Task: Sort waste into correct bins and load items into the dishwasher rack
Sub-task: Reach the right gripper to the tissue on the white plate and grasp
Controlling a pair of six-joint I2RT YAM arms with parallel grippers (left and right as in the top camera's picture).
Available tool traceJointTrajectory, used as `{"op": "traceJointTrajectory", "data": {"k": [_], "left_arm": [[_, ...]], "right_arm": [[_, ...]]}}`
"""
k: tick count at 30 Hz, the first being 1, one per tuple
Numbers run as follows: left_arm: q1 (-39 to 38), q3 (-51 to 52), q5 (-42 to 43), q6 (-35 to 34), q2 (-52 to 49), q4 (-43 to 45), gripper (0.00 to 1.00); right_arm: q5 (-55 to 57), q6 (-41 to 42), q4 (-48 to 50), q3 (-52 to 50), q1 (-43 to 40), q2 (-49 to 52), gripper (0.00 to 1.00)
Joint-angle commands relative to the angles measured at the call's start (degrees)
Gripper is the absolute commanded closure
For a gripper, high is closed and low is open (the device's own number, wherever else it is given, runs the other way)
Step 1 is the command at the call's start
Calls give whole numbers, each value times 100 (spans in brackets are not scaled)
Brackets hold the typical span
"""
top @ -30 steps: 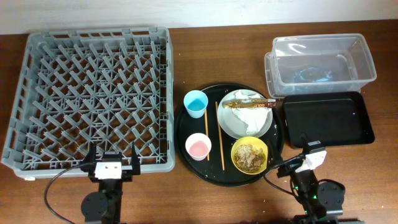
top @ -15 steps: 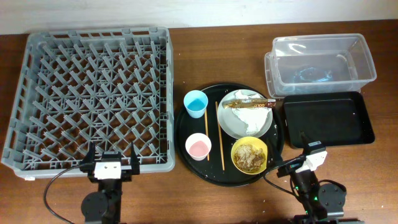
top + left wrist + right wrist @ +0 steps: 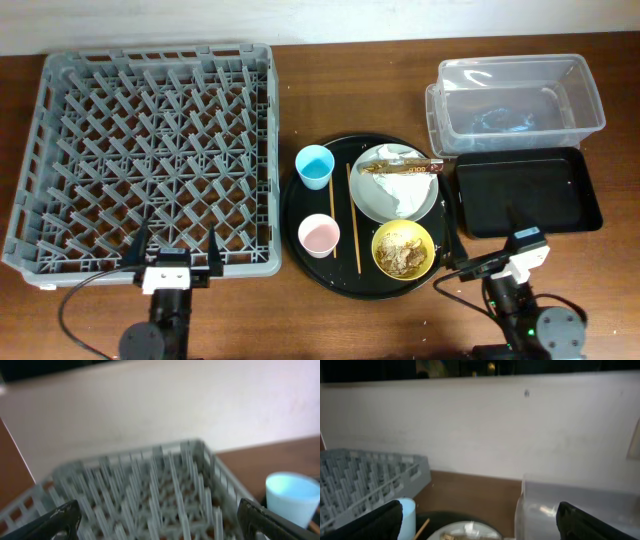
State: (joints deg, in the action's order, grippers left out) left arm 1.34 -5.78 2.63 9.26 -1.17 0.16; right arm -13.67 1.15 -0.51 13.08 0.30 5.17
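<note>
One square grey plastic rack (image 3: 140, 150), pegged lattice, just ahead of left pincer (image 3: 160, 516), spread wide, empty. One round black tray (image 3: 292, 212) ahead, between both pincers. One clear tub (image 3: 515, 72) and one flat black bin (image 3: 525, 192) beyond right pincer (image 3: 480, 517), also wide open, empty. On round tray: one grey plate (image 3: 385, 207) bearing napkin (image 3: 402, 186) and wrapper (image 3: 405, 168), one yellow bowl (image 3: 378, 240) of crumbs (image 3: 402, 252), two cups, blue (image 3: 314, 166) and pink (image 3: 318, 236), two thin wooden chopsticks (image 3: 354, 220).

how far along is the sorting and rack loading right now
Done: nothing; the rack holds no items. In hand: nothing; left gripper and right gripper are both open. Left: blue cup, pink cup, plate, bowl and chopsticks go to the rack; napkin, wrapper and scraps, all on the round tray, go to the tub or black tray.
</note>
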Motion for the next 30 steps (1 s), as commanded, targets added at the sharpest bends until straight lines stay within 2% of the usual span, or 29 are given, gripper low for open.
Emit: {"op": "traceJointTrajectory", "data": {"k": [1,8,12,16,22,26,30], "left_arm": [[-33,-791,11,76,-262,44,0],[-33,-2465,-245,142,-1731,-133,1],[-33,-3746,-240,225,-3012,-811,1],[-33,-5442,-238,225,-4583,-1974,0],[-35,-7379,-129,223,-6476,-3676,0],[-33,-8091,208,221,-7447,-4444,0],[-33,-8120,402,221,-7895,-4597,0]], "right_arm": [[-72,-533,-17,789,-33,649,2],[-164,-675,-452,2688,-31,2643,1],[-232,-673,-1764,4133,-31,3753,2],[-243,-673,-3510,5709,-31,4918,1],[-247,-673,-5327,7442,-31,6319,2],[-866,-669,-5565,7812,-31,6935,1],[-1318,-671,-5624,7809,-31,7228,2]]}}
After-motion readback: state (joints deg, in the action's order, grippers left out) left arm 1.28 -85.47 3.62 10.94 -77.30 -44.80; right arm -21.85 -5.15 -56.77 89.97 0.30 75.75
